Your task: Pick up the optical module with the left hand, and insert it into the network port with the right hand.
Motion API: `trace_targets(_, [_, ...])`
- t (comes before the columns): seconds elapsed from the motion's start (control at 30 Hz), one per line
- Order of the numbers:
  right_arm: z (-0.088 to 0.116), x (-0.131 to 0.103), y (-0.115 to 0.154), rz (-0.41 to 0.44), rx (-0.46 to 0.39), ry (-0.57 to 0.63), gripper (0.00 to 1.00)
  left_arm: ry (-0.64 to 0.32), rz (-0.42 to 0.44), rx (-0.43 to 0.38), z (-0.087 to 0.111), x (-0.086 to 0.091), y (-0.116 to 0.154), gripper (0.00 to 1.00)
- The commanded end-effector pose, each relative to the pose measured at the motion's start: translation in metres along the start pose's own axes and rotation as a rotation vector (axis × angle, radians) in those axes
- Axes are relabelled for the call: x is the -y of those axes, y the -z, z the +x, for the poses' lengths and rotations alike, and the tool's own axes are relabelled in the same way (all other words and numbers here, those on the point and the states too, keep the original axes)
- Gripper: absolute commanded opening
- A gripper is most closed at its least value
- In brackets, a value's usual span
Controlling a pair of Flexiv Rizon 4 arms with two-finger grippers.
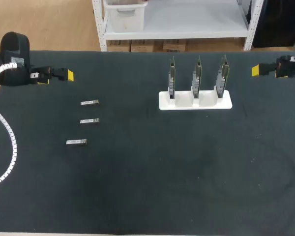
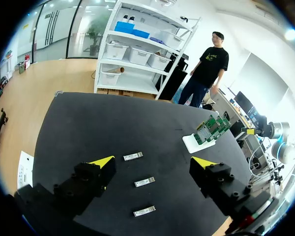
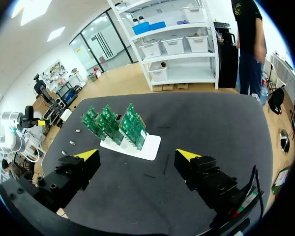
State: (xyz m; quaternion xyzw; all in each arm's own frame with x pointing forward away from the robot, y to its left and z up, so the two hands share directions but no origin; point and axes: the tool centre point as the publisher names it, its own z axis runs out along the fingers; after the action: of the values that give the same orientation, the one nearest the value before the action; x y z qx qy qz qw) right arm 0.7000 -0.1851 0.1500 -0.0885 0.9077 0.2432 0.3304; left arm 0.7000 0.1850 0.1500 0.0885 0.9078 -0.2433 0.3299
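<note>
Three small silver optical modules lie in a column on the black table's left part: one [image 1: 89,103], one [image 1: 89,121] and one [image 1: 76,142]. In the left wrist view they show between the fingers, one [image 2: 133,156], one [image 2: 144,182] and one [image 2: 144,211]. A white stand [image 1: 195,104] right of centre holds three upright green network cards [image 1: 196,76]; the cards [image 3: 113,123] show in the right wrist view too. My left gripper [image 1: 64,75] hovers open at the far left, well behind the modules. My right gripper [image 1: 259,70] stands open at the far right, beside the stand. Both hold nothing.
A white ribbed cable [image 1: 7,142] hangs from the left arm over the table's left edge. The black mat [image 1: 152,172] runs bare across the front and middle.
</note>
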Motion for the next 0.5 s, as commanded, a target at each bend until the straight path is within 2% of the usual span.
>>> trace_targets(0.03, [0.0, 0.0, 0.0, 0.0, 0.0, 0.0, 1.0, -0.001, -0.003, 0.002, 0.0, 0.0, 0.0002, 1.0])
trace_targets(0.5, [0.0, 0.0, 0.0, 0.0, 0.0, 0.0, 1.0, -0.002, -0.018, -0.006, 0.0014, -0.0003, 0.0016, 1.0])
